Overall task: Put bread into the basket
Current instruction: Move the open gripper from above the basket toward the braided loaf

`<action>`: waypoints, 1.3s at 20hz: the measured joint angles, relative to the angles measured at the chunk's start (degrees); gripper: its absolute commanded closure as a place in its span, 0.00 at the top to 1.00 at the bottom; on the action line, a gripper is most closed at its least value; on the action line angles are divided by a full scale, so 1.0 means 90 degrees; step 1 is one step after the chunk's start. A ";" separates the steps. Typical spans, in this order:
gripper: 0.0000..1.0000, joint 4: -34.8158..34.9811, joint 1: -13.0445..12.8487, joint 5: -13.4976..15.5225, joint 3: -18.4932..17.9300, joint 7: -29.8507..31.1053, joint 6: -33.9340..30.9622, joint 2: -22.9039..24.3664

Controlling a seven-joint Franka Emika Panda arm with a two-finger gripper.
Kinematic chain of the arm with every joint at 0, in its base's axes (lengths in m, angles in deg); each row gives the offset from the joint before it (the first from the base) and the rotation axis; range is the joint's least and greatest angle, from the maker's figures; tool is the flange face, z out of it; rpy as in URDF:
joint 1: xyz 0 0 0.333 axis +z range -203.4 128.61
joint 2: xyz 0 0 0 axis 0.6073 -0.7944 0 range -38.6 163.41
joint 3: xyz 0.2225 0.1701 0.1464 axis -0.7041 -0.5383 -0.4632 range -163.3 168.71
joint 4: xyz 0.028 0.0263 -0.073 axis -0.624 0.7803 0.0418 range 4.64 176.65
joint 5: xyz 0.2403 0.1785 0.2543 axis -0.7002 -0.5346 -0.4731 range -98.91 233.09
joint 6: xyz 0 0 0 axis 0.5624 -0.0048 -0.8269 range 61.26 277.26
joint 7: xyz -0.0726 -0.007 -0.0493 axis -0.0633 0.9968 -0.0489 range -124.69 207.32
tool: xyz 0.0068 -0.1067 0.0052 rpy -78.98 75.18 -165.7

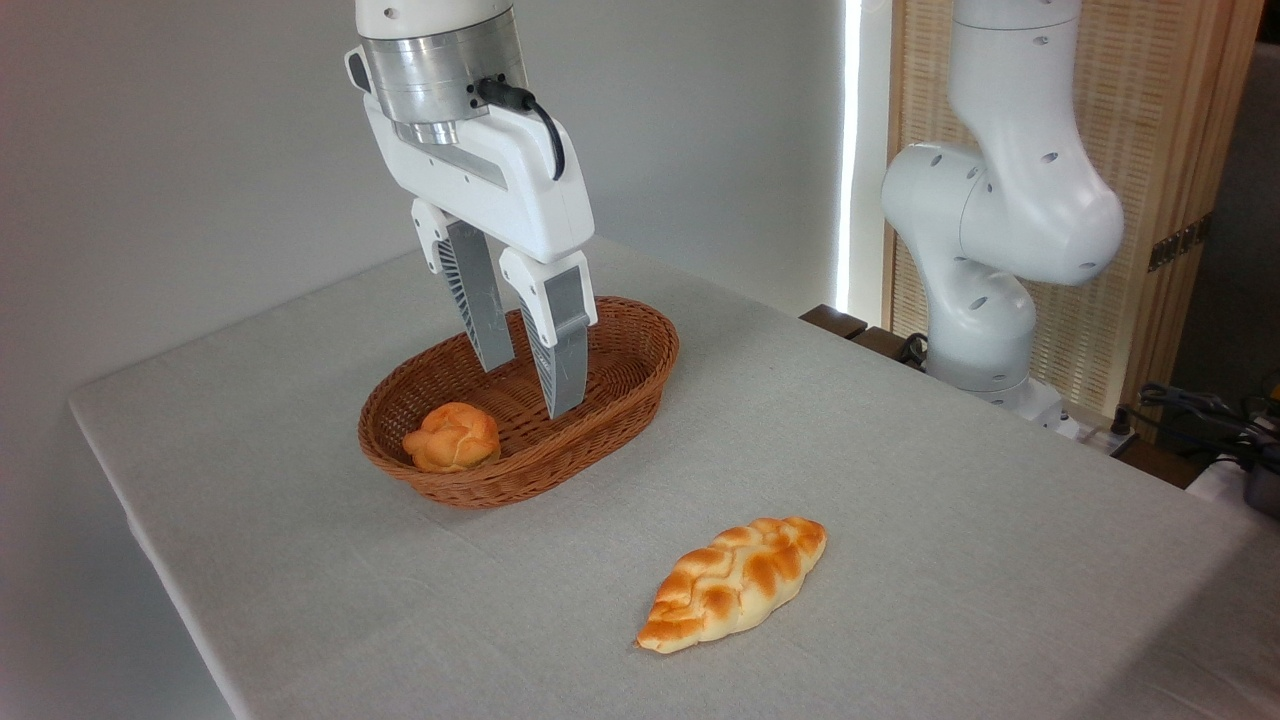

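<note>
The braided bread (pixel 735 583) lies flat on the grey tablecloth near the front, its pointed ends running lower left to upper right. The brown wicker basket (pixel 640 375) stands behind it, to the left. My gripper (pixel 530 390) hangs over the basket's middle, open, with nothing between its grey fingers (pixel 560 365). It is well apart from the bread, up and to the left of it.
A small round knotted bun (pixel 452 437) rests in the basket's left end. The arm's white base (pixel 985 300) rises at the table's back right, with cables (pixel 1200 405) beside it. The table's edges show along the left, the back and the right.
</note>
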 measured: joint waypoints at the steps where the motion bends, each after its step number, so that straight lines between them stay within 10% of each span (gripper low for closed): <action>1: 1.00 0.0000 0.0000 0.0000 0.0000 0.0000 0.0000 0.0000; 14: 1.00 0.0167 0.0002 0.0000 -0.0058 0.0000 0.0002 0.0027; 26: 1.00 0.3255 0.0013 -0.0570 -0.0838 -0.0505 0.1541 0.1477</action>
